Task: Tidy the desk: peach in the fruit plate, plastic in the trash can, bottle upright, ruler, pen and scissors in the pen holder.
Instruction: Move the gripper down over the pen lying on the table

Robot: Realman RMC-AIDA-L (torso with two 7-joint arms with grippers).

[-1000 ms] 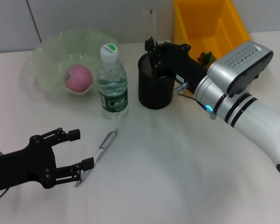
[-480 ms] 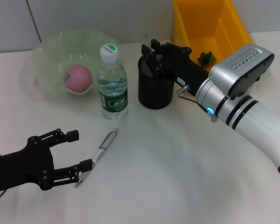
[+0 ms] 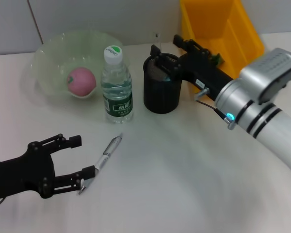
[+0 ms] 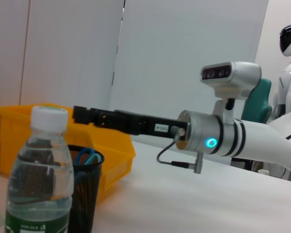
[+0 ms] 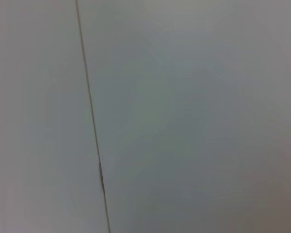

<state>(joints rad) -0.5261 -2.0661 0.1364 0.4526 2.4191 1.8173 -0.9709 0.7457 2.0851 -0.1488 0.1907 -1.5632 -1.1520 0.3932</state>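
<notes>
I see the pen [image 3: 105, 157] on the table [image 3: 184, 184], partly beneath one of my left end effector's [image 3: 75, 162] wide-open, empty fingers. My right end effector [image 3: 177, 51] hovers just past the pen holder [image 3: 162, 91]; it is opening.

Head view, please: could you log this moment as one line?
left tool open above pen on desk | right tool beside pen holder | bottle upright | peach in plate

Clear plastic bottle [image 3: 117, 87], black mesh pen holder [image 3: 162, 92], glossy yellow plastic bin [image 3: 218, 24]
</notes>
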